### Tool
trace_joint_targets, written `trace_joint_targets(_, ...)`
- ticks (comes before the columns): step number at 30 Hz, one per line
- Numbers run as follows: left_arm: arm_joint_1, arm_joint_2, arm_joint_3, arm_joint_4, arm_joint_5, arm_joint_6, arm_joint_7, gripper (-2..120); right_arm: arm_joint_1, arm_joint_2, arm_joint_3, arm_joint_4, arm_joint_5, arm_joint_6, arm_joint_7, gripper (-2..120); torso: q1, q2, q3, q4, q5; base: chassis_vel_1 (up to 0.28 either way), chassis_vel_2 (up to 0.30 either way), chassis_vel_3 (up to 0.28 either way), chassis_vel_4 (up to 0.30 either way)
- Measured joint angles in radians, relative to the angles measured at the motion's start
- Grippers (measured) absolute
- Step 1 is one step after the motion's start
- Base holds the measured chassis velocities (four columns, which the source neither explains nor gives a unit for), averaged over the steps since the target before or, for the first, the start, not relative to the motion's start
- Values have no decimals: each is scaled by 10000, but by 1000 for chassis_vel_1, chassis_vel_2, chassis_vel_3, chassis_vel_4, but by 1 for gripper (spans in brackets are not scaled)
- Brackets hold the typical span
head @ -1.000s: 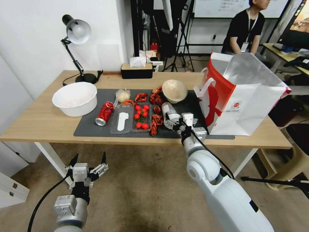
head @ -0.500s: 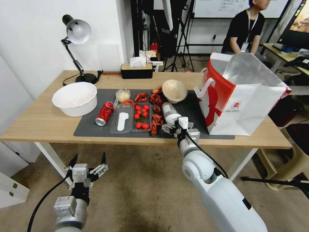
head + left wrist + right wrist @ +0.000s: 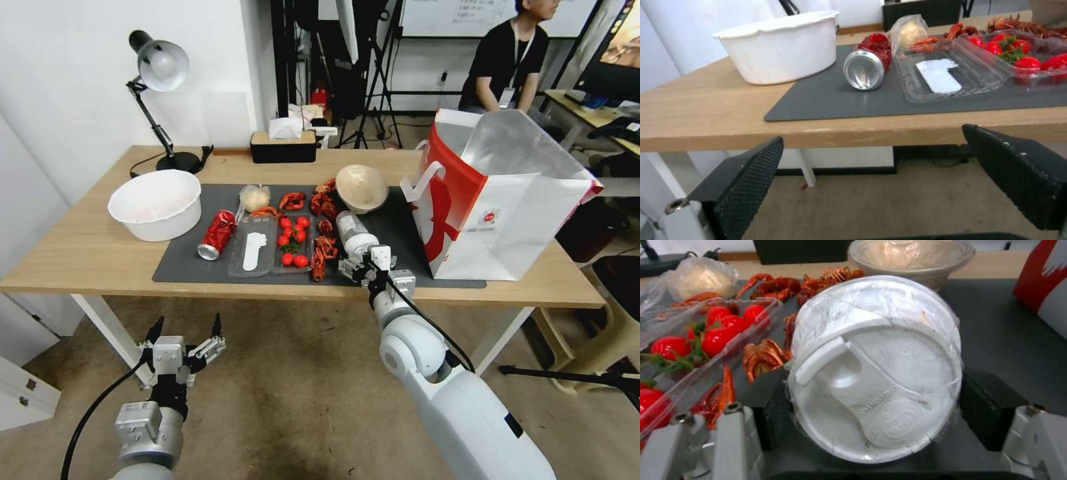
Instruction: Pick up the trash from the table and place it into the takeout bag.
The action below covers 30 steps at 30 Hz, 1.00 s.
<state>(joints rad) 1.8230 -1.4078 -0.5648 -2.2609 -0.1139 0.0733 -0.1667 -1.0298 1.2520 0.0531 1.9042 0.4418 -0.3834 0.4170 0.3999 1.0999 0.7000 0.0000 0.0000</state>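
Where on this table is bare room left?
Bare wood lies left of the white bowl and along the table front edge. Bare mat sits between the cup and the takeout bag. The mat's middle is crowded.

Head overview; wrist close-ups of table [image 3: 87,257]

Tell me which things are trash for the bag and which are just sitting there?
For the job: drink cup between the right gripper fingers, red soda can, beige bowl, small clear bag, takeout bag.

Just there: white bowl, tomato tray, lamp.
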Motion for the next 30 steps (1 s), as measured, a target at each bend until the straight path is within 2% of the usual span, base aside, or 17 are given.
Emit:
trace_joint_targets(2,-14,16,1,0,-4,0,0,100,-36,-44,51,101,-1,169,-146,72,1,-1,0,-1,2,0,0,0,0)
trace_joint_targets(6,-47,83,-4,-12,-24,0,0,100,-115,-319,470,765,-379,1178,-1329,72,0,0,0,0,1,0,0,0,0)
trace_joint_targets(16,-82,108,-5,-19,-39,0,0,100,-67,-691,1109,1364,-962,2162,-2202,72,0,0,0,-2,0,0,0,0,0)
trace_joint_targets(18,-108,116,4,-17,-45,2,0,100,175,-1124,1922,1903,-1092,3156,-2623,72,0,0,0,0,-3,0,0,0,0)
trace_joint_targets(19,-108,116,4,-17,-45,2,0,100,175,-1124,1922,1903,-1092,3156,-2623,72,0,0,0,0,-3,0,0,0,0)
trace_joint_targets(21,-136,140,29,1,-49,13,0,100,676,-1714,2816,2485,-750,3347,-1932,72,0,0,0,1,-1,0,0,0,0)
trace_joint_targets(22,-136,140,29,1,-49,13,0,100,676,-1714,2816,2485,-750,3347,-1932,72,0,0,0,1,-1,0,0,0,0)
trace_joint_targets(24,-164,162,42,29,-56,23,0,100,1035,-2306,3594,2720,81,2283,-533,72,0,1,0,-2,-1,0,0,0,0)
trace_joint_targets(25,-164,162,42,29,-56,23,0,100,1035,-2306,3594,2720,81,2283,-533,72,0,1,0,-2,-1,0,0,0,0)
trace_joint_targets(26,-175,183,48,34,-70,29,1,100,1112,-2541,3978,2384,393,1903,159,72,0,1,0,0,3,0,0,0,0)
trace_joint_targets(27,-195,195,44,34,-99,31,1,100,1053,-2606,4208,2154,454,1749,331,78,1,1,1,0,3,0,0,0,0)
trace_joint_targets(28,-195,195,44,34,-99,31,1,100,1053,-2606,4208,2154,454,1749,331,78,1,1,1,0,3,0,0,0,0)
trace_joint_targets(30,-217,223,19,36,-165,38,1,100,721,-2552,4489,1975,591,1476,310,90,2,1,0,-1,1,0,0,0,0)
